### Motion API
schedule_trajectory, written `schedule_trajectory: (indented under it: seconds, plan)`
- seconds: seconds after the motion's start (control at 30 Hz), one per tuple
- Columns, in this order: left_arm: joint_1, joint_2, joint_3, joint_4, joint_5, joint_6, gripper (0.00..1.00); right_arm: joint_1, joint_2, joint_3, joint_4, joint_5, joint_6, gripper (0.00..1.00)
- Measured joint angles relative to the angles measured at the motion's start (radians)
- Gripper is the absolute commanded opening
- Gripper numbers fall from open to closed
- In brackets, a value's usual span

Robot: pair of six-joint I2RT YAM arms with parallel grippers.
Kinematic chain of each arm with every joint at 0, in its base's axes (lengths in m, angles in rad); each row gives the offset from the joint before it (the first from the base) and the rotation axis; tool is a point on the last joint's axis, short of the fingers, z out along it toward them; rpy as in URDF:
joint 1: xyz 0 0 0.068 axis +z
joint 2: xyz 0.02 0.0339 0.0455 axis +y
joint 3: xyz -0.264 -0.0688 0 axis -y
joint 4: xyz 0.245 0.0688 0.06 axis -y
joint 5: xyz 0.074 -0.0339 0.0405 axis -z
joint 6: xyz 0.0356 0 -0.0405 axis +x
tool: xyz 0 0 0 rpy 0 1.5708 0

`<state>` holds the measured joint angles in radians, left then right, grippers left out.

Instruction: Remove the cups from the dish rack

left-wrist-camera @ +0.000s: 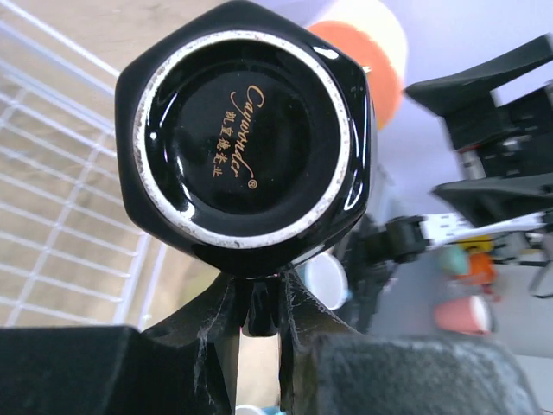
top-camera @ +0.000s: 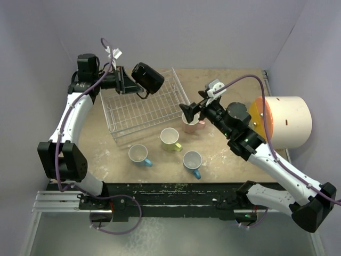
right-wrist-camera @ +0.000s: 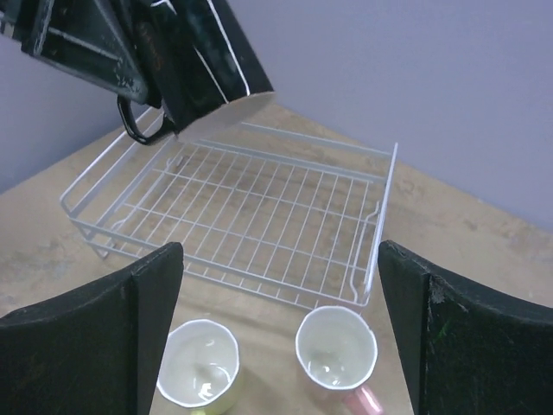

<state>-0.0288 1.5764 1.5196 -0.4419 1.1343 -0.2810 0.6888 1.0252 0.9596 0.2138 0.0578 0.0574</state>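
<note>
My left gripper (top-camera: pixel 127 80) is shut on the handle of the black cup (top-camera: pixel 148 78) and holds it tilted in the air over the back of the white wire dish rack (top-camera: pixel 139 109). In the left wrist view the cup's glossy base (left-wrist-camera: pixel 242 138) faces the camera, with its handle pinched in the left gripper (left-wrist-camera: pixel 259 301). No cups show in the rack (right-wrist-camera: pixel 259 212). My right gripper (top-camera: pixel 192 111) is open high above the pink cup (top-camera: pixel 194 126). The right wrist view shows the pink cup (right-wrist-camera: pixel 337 350) and yellow-green cup (right-wrist-camera: pixel 199 363) below the right gripper (right-wrist-camera: pixel 281 333).
The yellow-green cup (top-camera: pixel 170 138) and two light blue cups (top-camera: pixel 139 154) (top-camera: pixel 192 160) stand upright on the table in front of the rack. A big cream cylinder (top-camera: pixel 286 121) with an orange face lies at the right edge. Purple walls close in the back and sides.
</note>
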Motion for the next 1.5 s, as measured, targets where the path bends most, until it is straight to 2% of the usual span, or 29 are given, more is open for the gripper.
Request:
schedule_trajectory:
  seconds: [0.23,0.37,0.5,0.73,1.0,1.17,1.4,1.5]
  plan:
    - [0.000,-0.024,-0.085,0.351,0.169,-0.444,0.00,0.000,-0.021,-0.071,0.132,-0.129,-0.143,0.90]
    - [-0.005,-0.058,-0.162,0.633,0.222,-0.723,0.00,0.000,-0.022,-0.077,0.191,-0.190,-0.162,0.88]
    - [-0.033,-0.097,-0.204,0.800,0.249,-0.889,0.00,-0.001,-0.006,-0.076,0.243,-0.245,-0.145,0.86]
    - [-0.120,-0.163,-0.241,0.971,0.259,-1.056,0.00,-0.012,0.036,-0.021,0.314,-0.286,-0.127,0.83]
    - [-0.177,-0.169,-0.274,1.008,0.250,-1.122,0.00,-0.103,0.105,0.071,0.360,-0.336,-0.105,0.77]
    - [-0.177,-0.173,-0.274,1.009,0.240,-1.123,0.00,-0.102,0.126,0.107,0.353,-0.386,-0.126,0.66]
    - [-0.191,-0.176,-0.274,0.958,0.221,-1.122,0.00,-0.095,0.151,0.109,0.387,-0.421,-0.170,0.57]
    - [-0.192,-0.184,-0.274,0.923,0.217,-1.122,0.00,-0.080,0.153,0.109,0.398,-0.420,-0.199,0.47]
